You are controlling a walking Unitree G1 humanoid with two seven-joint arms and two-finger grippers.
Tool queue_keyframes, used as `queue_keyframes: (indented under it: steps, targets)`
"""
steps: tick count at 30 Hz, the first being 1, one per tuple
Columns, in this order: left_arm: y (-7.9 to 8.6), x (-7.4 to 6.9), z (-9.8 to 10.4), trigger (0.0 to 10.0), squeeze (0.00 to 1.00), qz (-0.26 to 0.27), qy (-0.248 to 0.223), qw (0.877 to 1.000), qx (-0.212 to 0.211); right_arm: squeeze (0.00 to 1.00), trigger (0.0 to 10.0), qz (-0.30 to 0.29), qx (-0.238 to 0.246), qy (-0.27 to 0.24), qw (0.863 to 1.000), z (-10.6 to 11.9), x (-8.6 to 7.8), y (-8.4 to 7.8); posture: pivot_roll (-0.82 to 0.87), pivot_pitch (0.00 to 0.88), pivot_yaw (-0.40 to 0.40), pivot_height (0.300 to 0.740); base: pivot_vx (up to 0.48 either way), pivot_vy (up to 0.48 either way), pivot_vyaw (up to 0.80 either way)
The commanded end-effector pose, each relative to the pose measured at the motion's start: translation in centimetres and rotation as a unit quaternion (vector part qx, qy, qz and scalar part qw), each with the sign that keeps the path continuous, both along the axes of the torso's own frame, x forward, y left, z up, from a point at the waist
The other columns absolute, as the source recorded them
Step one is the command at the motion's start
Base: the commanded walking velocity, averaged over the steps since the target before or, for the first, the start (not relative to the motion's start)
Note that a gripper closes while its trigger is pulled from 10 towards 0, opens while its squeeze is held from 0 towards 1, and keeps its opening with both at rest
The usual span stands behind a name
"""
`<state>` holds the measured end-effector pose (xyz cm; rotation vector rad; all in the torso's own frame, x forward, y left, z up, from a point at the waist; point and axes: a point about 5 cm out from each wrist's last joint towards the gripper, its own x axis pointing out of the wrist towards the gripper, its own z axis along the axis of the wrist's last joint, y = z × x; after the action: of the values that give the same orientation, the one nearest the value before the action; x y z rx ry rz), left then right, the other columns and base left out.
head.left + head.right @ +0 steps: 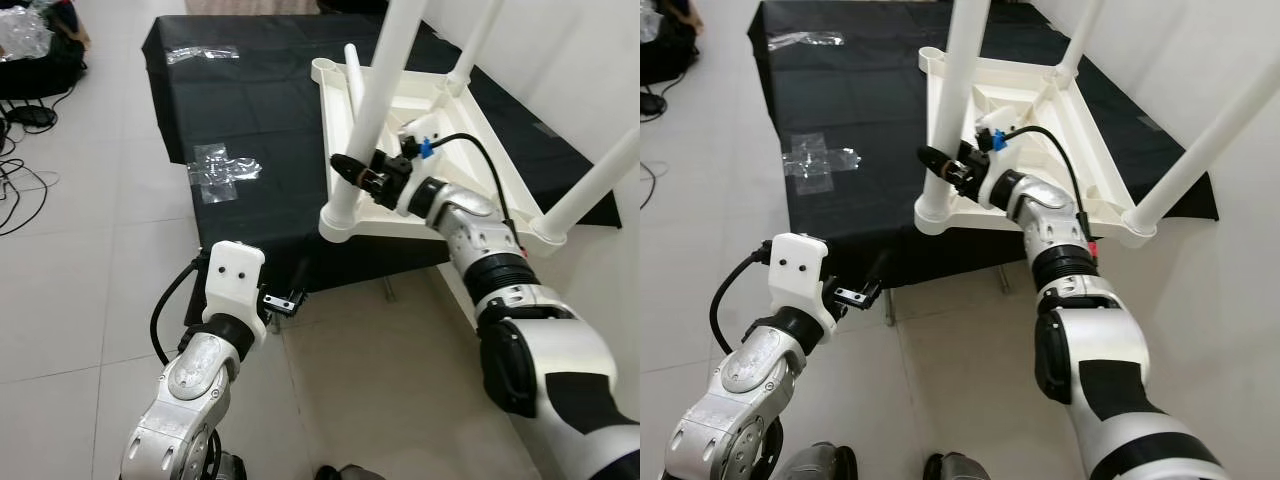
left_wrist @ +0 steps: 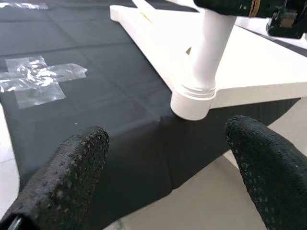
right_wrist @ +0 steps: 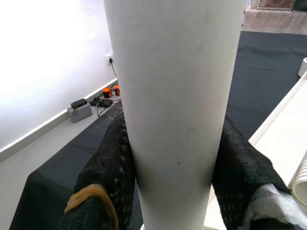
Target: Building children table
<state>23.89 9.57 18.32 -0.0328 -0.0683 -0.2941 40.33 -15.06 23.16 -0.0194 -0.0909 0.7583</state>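
Observation:
A white children's table (image 1: 385,223) lies upside down on a black-covered platform (image 1: 250,110). Three white legs stand up from its corners: the near-left leg (image 1: 378,105), a right leg (image 1: 600,175) and a far leg (image 1: 476,42). A fourth white leg (image 1: 352,72) leans loose near the far-left corner. My right gripper (image 1: 352,168) is shut on the near-left leg a little above its socket; in the right wrist view its black fingers (image 3: 108,165) press both sides of the leg (image 3: 175,86). My left gripper (image 2: 163,167) hangs open, low at the platform's front edge, just short of that corner socket (image 2: 193,99).
A cross of clear tape (image 1: 222,170) is stuck on the black cloth, with another strip (image 1: 200,53) farther back. Cables (image 1: 20,185) and a dark bag (image 1: 35,60) lie on the tiled floor to the left. A white wall runs along the right.

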Motion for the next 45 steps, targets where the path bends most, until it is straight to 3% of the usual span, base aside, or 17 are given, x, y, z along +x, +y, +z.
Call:
queue_keyframes:
  steps: [1,6,8,9,10,11,12,14,18,22,23,25,26,32,33,38,45]
  targets:
    - [0.0,0.1,-0.5,10.0,0.0,-0.004,0.006,1.0,0.006,0.0,0.0,-0.026,0.001,0.018,1.0,-1.2,-0.1,-0.9,0.07,0.043,-0.107,0.74,0.0,0.0,0.0]
    - [0.1,0.2,-0.5,10.0,0.0,-0.005,0.004,1.0,0.008,0.0,0.0,-0.055,-0.009,0.027,0.998,-1.9,0.0,-0.6,0.08,0.037,-0.107,0.74,0.0,0.0,0.0]
    - [0.2,0.3,-0.5,10.0,0.0,-0.003,0.003,1.0,0.008,0.0,0.0,-0.115,-0.02,0.036,0.992,-2.4,0.3,-0.7,0.07,0.032,-0.104,0.74,0.0,0.0,0.0]
    - [0.3,0.3,-0.5,10.0,0.0,-0.002,0.002,1.0,0.008,0.0,0.0,-0.194,-0.025,0.044,0.98,-3.0,0.6,-1.2,0.07,0.028,-0.104,0.74,0.0,0.0,0.0]
    - [0.3,0.3,-0.5,10.0,0.0,-0.002,0.002,1.0,0.008,0.0,0.0,-0.194,-0.025,0.044,0.98,-3.0,0.6,-1.2,0.07,0.028,-0.104,0.74,0.0,0.0,0.0]
    - [0.3,0.3,-0.6,10.0,0.0,-0.001,0.001,1.0,0.009,0.0,0.0,-0.293,-0.024,0.049,0.954,-3.5,0.7,-2.2,0.08,0.025,-0.107,0.74,0.0,0.0,0.0]
    - [0.3,0.3,-0.6,10.0,0.0,-0.001,0.001,1.0,0.009,0.0,0.0,-0.293,-0.024,0.049,0.954,-3.5,0.7,-2.2,0.08,0.025,-0.107,0.74,0.0,0.0,0.0]
    - [0.3,0.3,-0.6,10.0,0.0,-0.002,0.0,1.0,0.008,0.0,0.0,-0.439,0.0,0.05,0.897,-4.1,0.4,-4.0,0.08,0.025,-0.107,0.74,0.0,0.0,0.0]
    - [0.2,0.4,-0.6,10.0,0.0,-0.003,-0.001,1.0,0.008,0.0,0.0,-0.494,0.025,0.046,0.868,-4.2,0.0,-4.3,0.07,0.029,-0.105,0.74,0.0,0.0,0.0]
    - [0.2,0.3,-0.7,10.0,0.0,-0.005,0.002,1.0,0.009,0.0,0.0,-0.488,0.061,0.047,0.869,-3.9,-0.1,-2.9,0.07,0.034,-0.104,0.74,0.0,0.0,0.0]
    - [0.1,0.3,-0.9,10.0,0.0,-0.008,0.005,1.0,0.008,0.0,10.0,-0.469,0.071,0.047,0.879,-3.6,0.0,-1.8,0.07,0.034,-0.104,0.74,0.0,0.0,0.0]
    - [0.0,0.2,-1.0,10.0,0.0,-0.011,0.008,1.0,0.009,0.0,10.0,-0.445,0.086,0.04,0.89,-3.2,0.1,-0.8,0.07,0.039,-0.103,0.74,0.0,0.0,0.0]
    - [-0.1,0.1,-1.2,10.0,0.0,-0.013,0.01,1.0,0.009,1.0,10.0,-0.419,0.107,0.032,0.901,-2.6,0.2,0.1,0.07,0.041,-0.103,0.74,0.0,0.0,0.0]
    - [-0.2,-0.4,-2.1,10.0,0.0,-0.029,0.021,0.999,0.031,1.0,10.0,-0.369,0.119,0.005,0.922,-1.5,0.3,1.6,0.07,0.044,-0.104,0.74,0.0,0.0,0.0]
    - [-0.1,-0.6,-2.6,10.0,0.0,-0.041,0.023,0.997,0.056,0.0,10.0,-0.363,0.105,-0.004,0.926,-1.3,0.3,1.8,0.07,0.046,-0.104,0.74,0.0,0.0,0.0]
    - [0.9,-1.8,-4.8,10.0,0.0,-0.088,0.028,0.987,0.135,0.0,10.0,-0.316,0.041,-0.026,0.948,-1.5,0.3,1.4,0.07,0.049,-0.103,0.74,0.0,0.0,0.0]
    - [0.7,-2.3,-5.4,10.0,0.0,-0.108,0.027,0.983,0.147,0.0,10.0,-0.299,0.025,-0.022,0.954,-1.5,0.5,0.1,0.07,0.048,-0.098,0.74,0.0,0.0,0.0]
